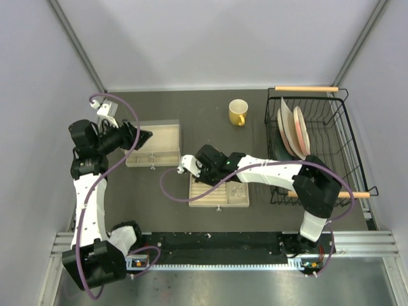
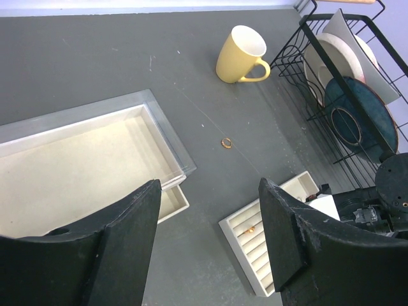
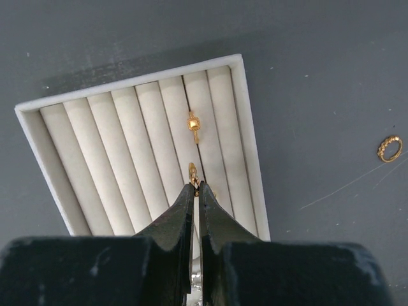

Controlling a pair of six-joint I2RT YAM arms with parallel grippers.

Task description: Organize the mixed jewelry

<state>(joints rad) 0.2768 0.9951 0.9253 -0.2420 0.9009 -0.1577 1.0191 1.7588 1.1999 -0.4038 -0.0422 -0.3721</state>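
Note:
My right gripper (image 3: 196,186) is shut on a small gold ring (image 3: 193,171), held just above the cream slotted tray (image 3: 245,127). A second gold ring (image 3: 193,123) sits in a slot of that tray. A third gold ring (image 3: 389,148) lies loose on the dark table behind the tray; it also shows in the left wrist view (image 2: 226,142). A silvery cluster (image 1: 238,190) lies in the tray's right part. My left gripper (image 2: 210,210) is open and empty, raised above the cream box (image 2: 76,159).
A yellow mug (image 1: 238,112) stands at the back. A black dish rack (image 1: 312,146) with plates fills the right side. The cream box (image 1: 155,143) with an open drawer stands at the left, under my left gripper (image 1: 143,137).

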